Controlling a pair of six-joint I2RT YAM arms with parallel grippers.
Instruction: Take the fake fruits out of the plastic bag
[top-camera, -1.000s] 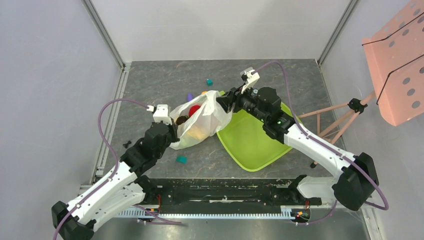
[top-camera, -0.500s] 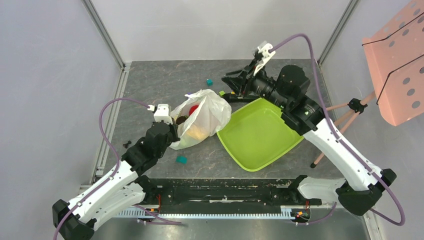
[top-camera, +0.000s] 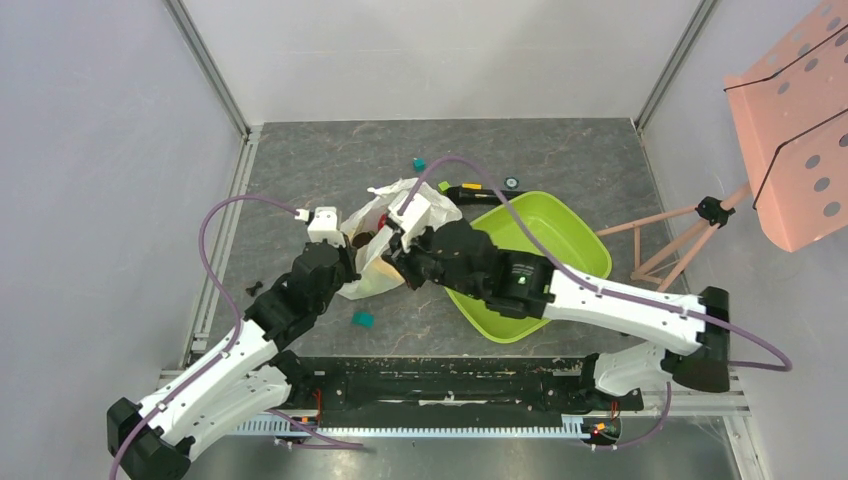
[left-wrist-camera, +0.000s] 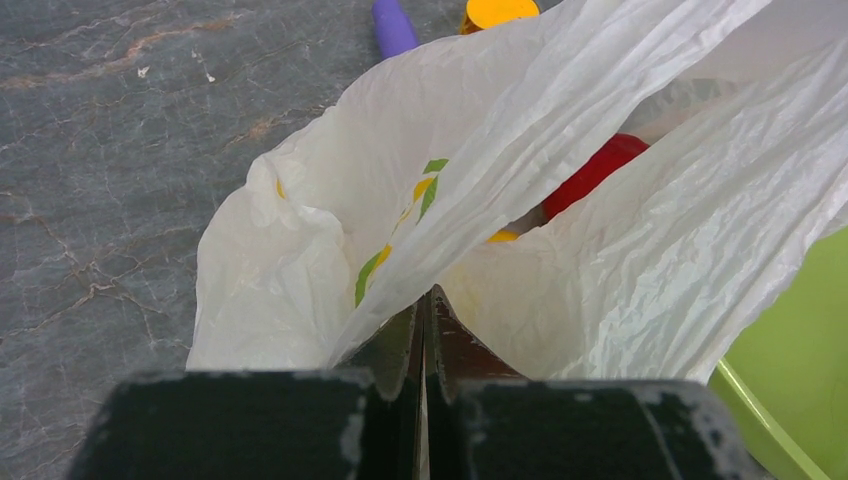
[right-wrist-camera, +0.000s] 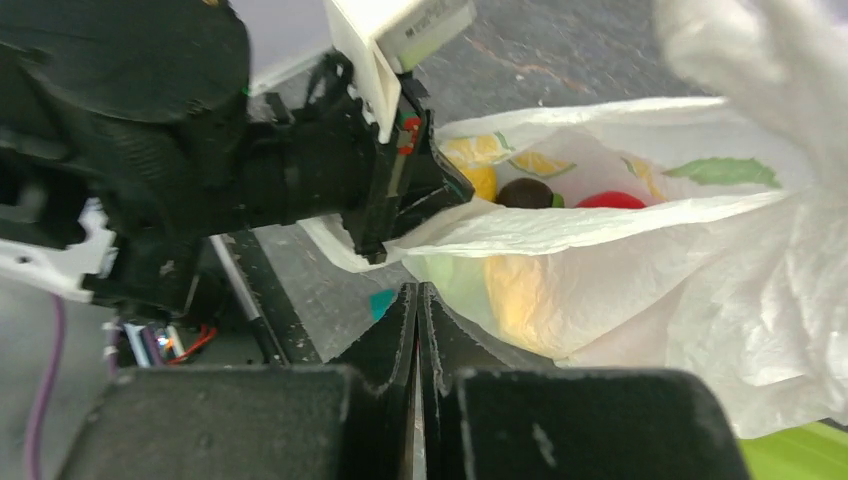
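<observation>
Grey marbled tabletop (top-camera: 560, 160), left claw (left-wrist-camera: 425, 295) pinching plastic bag (left-wrist-camera: 300, 270) rim, right claw (right-wrist-camera: 417, 290) pressed together beside it

white lemon-printed bag (left-wrist-camera: 640, 250); red fruit (left-wrist-camera: 590, 175); lime-green tray (top-camera: 560, 230)

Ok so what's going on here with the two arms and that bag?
Two robot arms are working on emptying fake fruits out of a plastic bag. The left hand is pinched shut on the bag's rim, holding the mouth open. The right hand is shut too, close against the outside of the bag; whether it has any film pinched is unclear. A red fruit and a dark fruit show inside the bag. A green tray lies beside it.
</observation>
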